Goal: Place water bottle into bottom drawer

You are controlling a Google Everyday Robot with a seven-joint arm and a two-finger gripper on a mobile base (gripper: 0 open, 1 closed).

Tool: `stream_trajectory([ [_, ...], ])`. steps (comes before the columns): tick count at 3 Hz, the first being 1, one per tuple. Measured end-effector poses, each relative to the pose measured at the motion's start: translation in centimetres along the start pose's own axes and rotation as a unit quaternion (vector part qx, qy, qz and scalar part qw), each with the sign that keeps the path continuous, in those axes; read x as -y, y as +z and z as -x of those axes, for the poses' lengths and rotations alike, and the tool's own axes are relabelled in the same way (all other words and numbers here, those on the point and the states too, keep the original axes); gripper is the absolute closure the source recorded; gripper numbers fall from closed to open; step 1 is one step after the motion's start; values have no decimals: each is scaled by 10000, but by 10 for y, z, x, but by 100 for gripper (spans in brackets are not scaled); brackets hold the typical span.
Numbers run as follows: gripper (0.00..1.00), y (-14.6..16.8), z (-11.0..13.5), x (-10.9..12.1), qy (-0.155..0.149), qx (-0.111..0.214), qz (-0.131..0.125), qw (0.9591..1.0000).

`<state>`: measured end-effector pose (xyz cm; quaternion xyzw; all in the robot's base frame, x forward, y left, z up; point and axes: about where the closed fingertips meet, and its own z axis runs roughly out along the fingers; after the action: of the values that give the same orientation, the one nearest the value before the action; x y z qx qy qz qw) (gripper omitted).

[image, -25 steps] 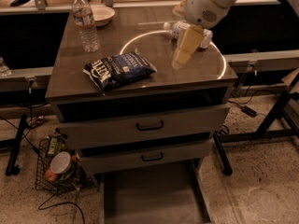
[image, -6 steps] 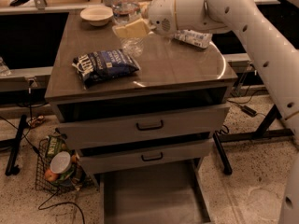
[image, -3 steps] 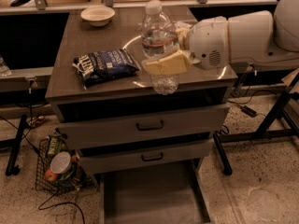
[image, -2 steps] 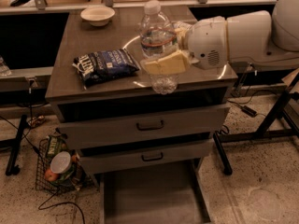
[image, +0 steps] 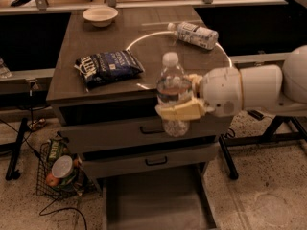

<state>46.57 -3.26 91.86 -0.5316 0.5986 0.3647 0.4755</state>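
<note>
The water bottle is clear with a white cap and stands upright in the air in front of the cabinet's front edge. My gripper is shut on the water bottle around its middle, with one cream finger wrapped across its front. The white arm reaches in from the right. The bottom drawer is pulled out below, a shallow grey tray with a bare floor, straight under the bottle and well below it.
On the cabinet top lie a dark blue snack bag, a white bowl at the back left and a labelled bottle on its side. Two shut drawers with black handles face me. A wire basket stands at the left on the floor.
The bottle has been lifted off the cabinet top's back left and carried forward. Over the last second it has come lower, past the front edge, over the open bottom drawer.
</note>
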Motion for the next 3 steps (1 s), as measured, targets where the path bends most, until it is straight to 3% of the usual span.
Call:
stream_trajectory([
  [1,100,-6,-50,-23,84,60,176,9998],
  [2,100,6,-104,-30,113,218,414,9988],
  [3,100,9,-107,-32,137,272,393,9988],
])
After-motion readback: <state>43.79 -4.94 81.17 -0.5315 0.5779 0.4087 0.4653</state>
